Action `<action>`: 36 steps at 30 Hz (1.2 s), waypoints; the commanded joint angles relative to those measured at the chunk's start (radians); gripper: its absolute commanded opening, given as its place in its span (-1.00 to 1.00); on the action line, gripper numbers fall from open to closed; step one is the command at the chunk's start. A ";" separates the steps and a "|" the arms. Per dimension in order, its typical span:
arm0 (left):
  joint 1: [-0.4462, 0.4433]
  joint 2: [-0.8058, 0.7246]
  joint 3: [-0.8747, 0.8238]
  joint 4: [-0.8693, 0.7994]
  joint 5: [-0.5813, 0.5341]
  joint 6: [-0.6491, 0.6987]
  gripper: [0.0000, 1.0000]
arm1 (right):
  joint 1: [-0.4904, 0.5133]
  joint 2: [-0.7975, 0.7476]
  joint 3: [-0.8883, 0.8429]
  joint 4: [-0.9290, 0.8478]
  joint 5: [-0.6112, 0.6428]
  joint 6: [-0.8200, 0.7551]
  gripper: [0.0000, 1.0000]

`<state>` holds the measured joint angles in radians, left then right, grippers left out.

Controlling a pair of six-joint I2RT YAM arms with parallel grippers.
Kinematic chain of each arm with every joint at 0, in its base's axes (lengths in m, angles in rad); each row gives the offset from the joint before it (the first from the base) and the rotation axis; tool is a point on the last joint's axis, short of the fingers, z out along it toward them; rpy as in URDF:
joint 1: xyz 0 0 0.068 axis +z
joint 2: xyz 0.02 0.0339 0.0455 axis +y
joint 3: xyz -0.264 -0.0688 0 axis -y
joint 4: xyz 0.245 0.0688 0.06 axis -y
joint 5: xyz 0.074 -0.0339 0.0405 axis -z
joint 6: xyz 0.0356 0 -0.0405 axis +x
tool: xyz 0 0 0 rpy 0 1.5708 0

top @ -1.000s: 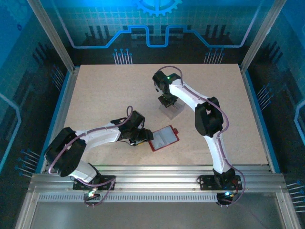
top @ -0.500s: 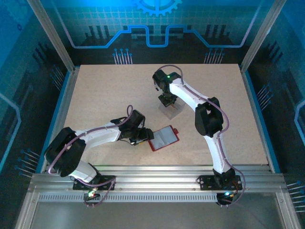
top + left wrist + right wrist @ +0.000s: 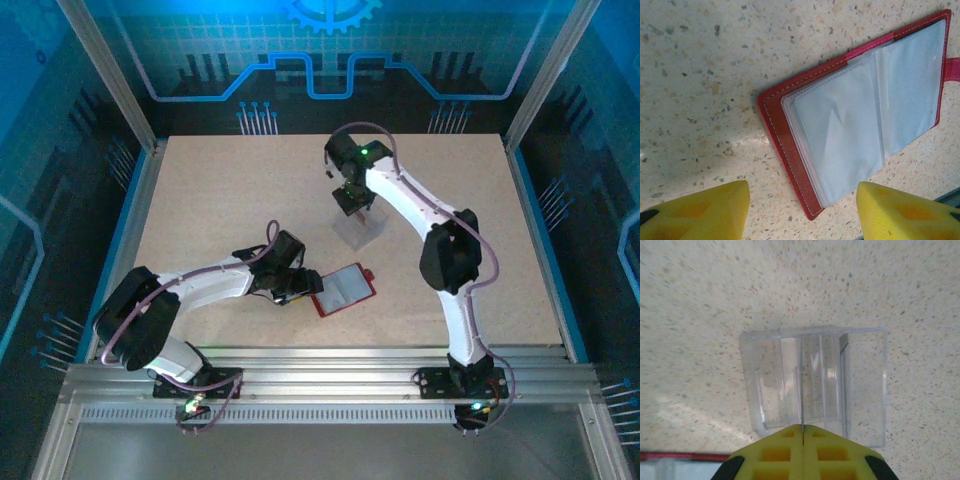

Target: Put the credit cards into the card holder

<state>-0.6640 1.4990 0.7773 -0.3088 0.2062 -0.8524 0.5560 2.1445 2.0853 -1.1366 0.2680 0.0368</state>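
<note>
Toward the near middle of the table (image 3: 700, 75) the red card holder (image 3: 860, 110) lies open and flat, its clear pale sleeves facing up and its snap tab pointing away from the left arm. The left tool (image 3: 801, 194) hovers low over its near corner, fingers apart and clamped on nothing. Close to the holder, further back on the table, stands a clear box (image 3: 815, 385). The right tool (image 3: 803, 432) hangs above it with its fingers pressed together.

A thin line runs up from those fingertips. It may be one of the credit cards seen edge-on or just a divider in the box, and I cannot tell which. No card can be made out with certainty.

My guess at the risks:
- The holder is light and rests on a smooth top, so a push from the left tool could slide it or fold it shut.
- The sleeves look slack and glossy, so a card arriving at a poor angle would probably catch on a sleeve edge or skate over it.
- A thin card held by one edge could twist or slip out on the way across.
- The light box could be dragged or tipped.

No brand, label or readable writing appears on the holder, the box or the tools.
</note>
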 commanded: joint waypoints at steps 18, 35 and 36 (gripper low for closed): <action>-0.071 0.141 0.118 -0.049 -0.079 0.009 -0.05 | 0.019 -0.556 -0.563 0.196 -0.193 0.142 -1.00; 0.038 0.222 0.161 -0.084 -0.089 0.135 -0.13 | 0.005 -0.822 -1.106 0.639 -0.522 0.369 -1.00; 0.047 0.223 0.167 -0.087 -0.084 0.150 -0.13 | 0.005 -0.824 -1.126 0.665 -0.529 0.382 -1.00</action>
<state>-0.6617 1.6993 0.9176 -0.3614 0.1726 -0.7712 0.5625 1.3483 0.9977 -0.6033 -0.1898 0.3500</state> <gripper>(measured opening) 0.433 0.066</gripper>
